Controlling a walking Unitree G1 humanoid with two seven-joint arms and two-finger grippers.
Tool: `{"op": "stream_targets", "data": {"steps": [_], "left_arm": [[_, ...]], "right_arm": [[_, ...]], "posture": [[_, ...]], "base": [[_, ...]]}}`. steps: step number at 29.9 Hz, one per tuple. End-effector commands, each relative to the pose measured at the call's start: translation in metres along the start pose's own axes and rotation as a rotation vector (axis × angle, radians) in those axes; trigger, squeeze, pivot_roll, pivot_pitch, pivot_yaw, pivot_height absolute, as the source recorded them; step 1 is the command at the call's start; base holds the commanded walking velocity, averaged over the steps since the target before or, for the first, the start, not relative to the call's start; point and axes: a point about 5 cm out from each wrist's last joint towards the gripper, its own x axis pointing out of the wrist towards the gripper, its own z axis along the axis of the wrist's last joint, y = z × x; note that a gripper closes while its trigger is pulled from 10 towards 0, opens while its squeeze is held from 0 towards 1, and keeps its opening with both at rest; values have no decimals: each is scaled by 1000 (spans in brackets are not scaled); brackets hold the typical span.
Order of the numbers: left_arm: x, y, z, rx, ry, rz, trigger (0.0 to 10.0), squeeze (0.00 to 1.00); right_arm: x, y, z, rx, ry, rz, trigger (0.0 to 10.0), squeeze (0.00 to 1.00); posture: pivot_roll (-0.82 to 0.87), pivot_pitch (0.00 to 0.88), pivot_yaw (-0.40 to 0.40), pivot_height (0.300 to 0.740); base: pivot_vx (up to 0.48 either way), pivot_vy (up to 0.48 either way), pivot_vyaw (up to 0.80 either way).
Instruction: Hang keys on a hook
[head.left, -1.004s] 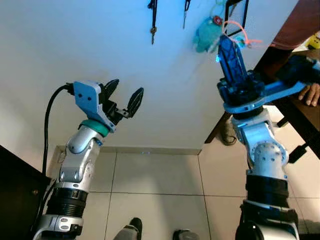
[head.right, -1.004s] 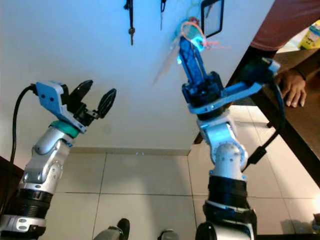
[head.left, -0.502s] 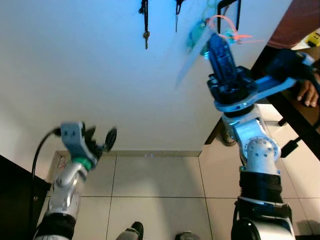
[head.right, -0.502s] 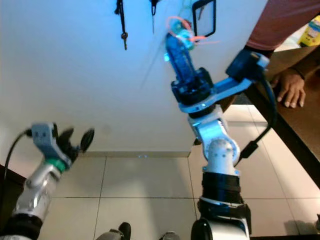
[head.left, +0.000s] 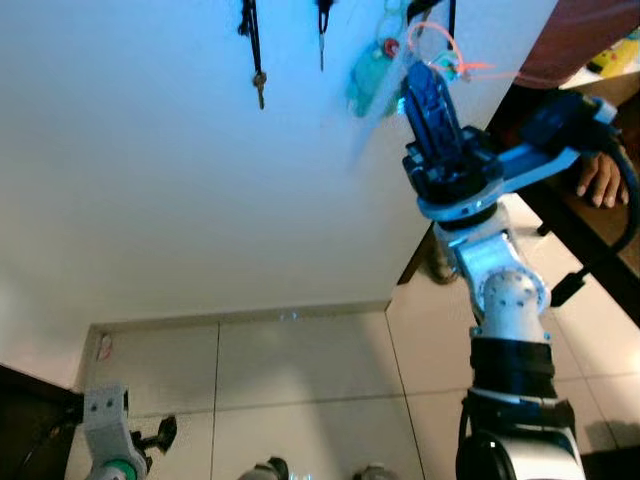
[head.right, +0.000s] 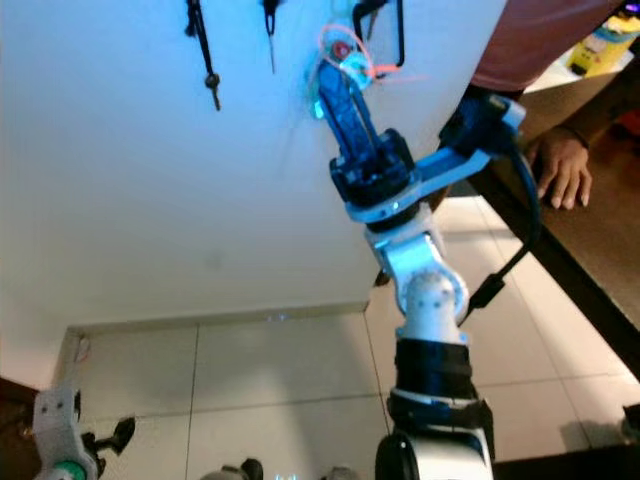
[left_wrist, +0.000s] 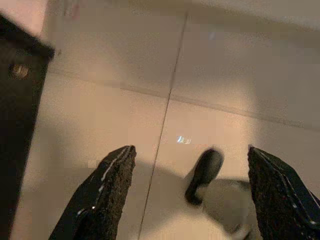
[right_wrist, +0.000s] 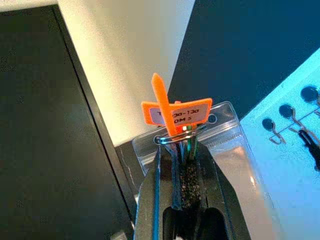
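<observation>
Since a second ago the left gripper (left_wrist: 185, 195) has dropped from chest height to hang low over the floor tiles (left_wrist: 100, 115), its fingers spread wide on nothing, while the right gripper (right_wrist: 180, 175) has climbed nearer the wall.

Its fingers are pressed together on the keys (right_wrist: 182, 137); the ring sits just past the tips, with an orange tag (right_wrist: 172, 112) and a clear sleeve (right_wrist: 225, 150) standing beyond it.

This looks like the approach step; the ring has yet to go over a hook. Next, I judge, the ring must be steered onto a free hook (right_wrist: 272, 125) and let settle before the grip is eased.

The wrist view shows the row of hooks off to one side of the fingertips; the head views show instead a hanging key (head.left: 259, 85) beside the gripper, a teal fob (head.left: 368, 85) just next to it, and a person's hand (head.left: 600, 178) on a dark table (head.left: 590, 250).
</observation>
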Motion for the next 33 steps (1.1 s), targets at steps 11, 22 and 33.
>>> {"op": "stream_targets", "data": {"steps": [11,22,33], "left_arm": [[-7,1,-29,-11,107,29,10000,0],[-4,-7,-30,16,124,-1,10000,0],[-3,-12,-30,61,133,-37,10000,0]], "right_arm": [[1,1,-8,23,23,15,0,0],[2,0,-4,10,-5,0,0,0],[1,-2,1,7,-48,-16,0,0]], "posture": [[-15,96,70,740],[-17,88,72,740],[-18,82,74,740]], "base": [[266,0,548],[272,0,0],[255,0,0]]}}
